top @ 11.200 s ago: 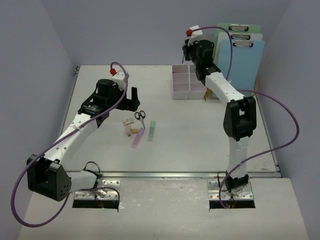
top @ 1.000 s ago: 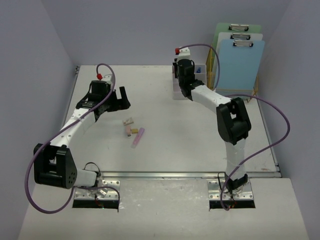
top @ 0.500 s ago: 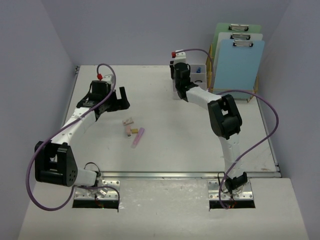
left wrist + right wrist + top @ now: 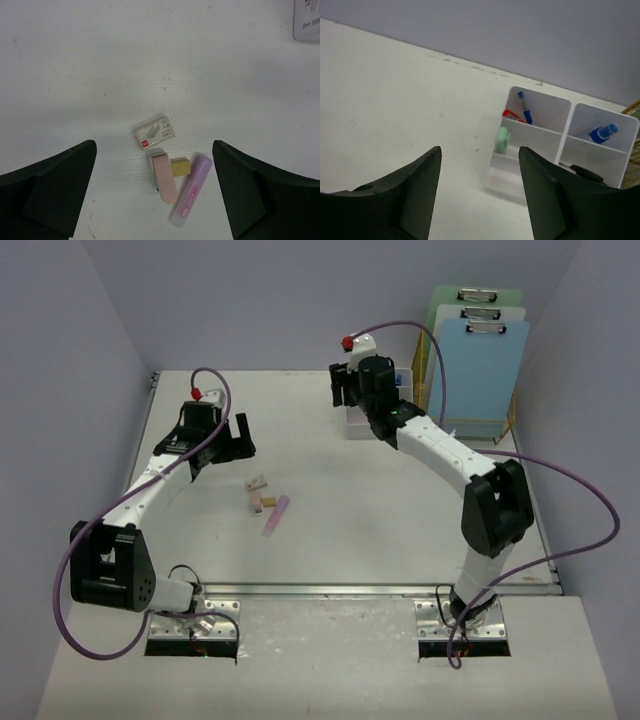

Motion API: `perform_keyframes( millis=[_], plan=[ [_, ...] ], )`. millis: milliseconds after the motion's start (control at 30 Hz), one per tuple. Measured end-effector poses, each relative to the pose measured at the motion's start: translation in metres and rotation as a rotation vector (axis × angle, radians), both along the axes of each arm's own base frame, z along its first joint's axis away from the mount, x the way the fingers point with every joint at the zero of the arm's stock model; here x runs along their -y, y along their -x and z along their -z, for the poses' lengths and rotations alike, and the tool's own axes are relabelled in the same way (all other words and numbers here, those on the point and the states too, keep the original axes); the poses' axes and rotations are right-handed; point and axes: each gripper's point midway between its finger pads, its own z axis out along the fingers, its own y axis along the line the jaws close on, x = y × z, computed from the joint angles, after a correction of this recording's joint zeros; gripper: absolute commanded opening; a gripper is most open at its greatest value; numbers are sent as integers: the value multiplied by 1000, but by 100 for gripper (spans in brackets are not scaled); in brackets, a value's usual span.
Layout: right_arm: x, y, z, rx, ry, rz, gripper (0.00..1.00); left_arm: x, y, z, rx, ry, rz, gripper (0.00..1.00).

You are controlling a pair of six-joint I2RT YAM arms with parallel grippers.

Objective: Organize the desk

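Observation:
On the white desk (image 4: 400, 525) lie a staple box (image 4: 257, 483), a pink eraser-like piece (image 4: 257, 502), a yellow eraser (image 4: 269, 502) and a purple highlighter (image 4: 276, 514). My left gripper (image 4: 240, 435) hovers open just behind them. In the left wrist view the staple box (image 4: 156, 132), pink piece (image 4: 164, 177), yellow eraser (image 4: 181, 166) and highlighter (image 4: 191, 196) sit between its wide-open fingers (image 4: 50, 190), untouched. My right gripper (image 4: 340, 390) is open and empty beside the white organizer (image 4: 354, 425). A green highlighter (image 4: 502, 140) stands in an organizer compartment (image 4: 540, 145).
The organizer also holds a blue pen (image 4: 525, 112), a red item (image 4: 512, 116), a blue-capped thing (image 4: 602, 132) and a black handle (image 4: 585, 172). Clipboards (image 4: 480, 360) stand in a gold rack at the back right. A metal rail (image 4: 350, 589) runs along the near edge.
My right gripper has opened and drawn back left from the organizer. The green highlighter and scissors seen on the desk much earlier are gone from it. The left arm has hardly moved.

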Motion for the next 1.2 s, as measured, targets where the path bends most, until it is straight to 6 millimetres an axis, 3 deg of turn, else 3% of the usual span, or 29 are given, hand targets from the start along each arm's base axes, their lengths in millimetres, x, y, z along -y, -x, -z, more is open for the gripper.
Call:
perform_keyframes(
  millis=[100, 200, 400, 500, 567, 633, 833, 1033, 1200],
  plan=[
    [-29, 49, -22, -83, -63, -89, 55, -5, -1, -1, 5, -14, -29, 100],
    [-63, 100, -4, -223, -95, -176, 54, -11, -2, -4, 15, -32, -59, 100],
    [-108, 197, 121, -662, -41, -212, 54, -19, -2, -9, 33, -55, -94, 100],
    [-118, 231, 173, -859, -16, -156, 54, -23, -2, -13, 47, -66, -111, 100],
    [-119, 243, 192, -940, -8, -117, 54, -25, -2, -17, 57, -71, -119, 100],
    [-121, 249, 201, -990, -3, -77, 54, -27, -2, -19, 63, -72, -124, 100],
    [-149, 232, 191, -964, -77, -44, 62, -29, -1, -19, 63, -68, -127, 100],
    [-158, 228, 192, -947, -83, -32, 66, -27, -1, -18, 61, -61, -119, 100],
    [-162, 221, 206, -928, -58, -9, 64, -29, -1, -18, 60, -54, -120, 100]
  ],
)
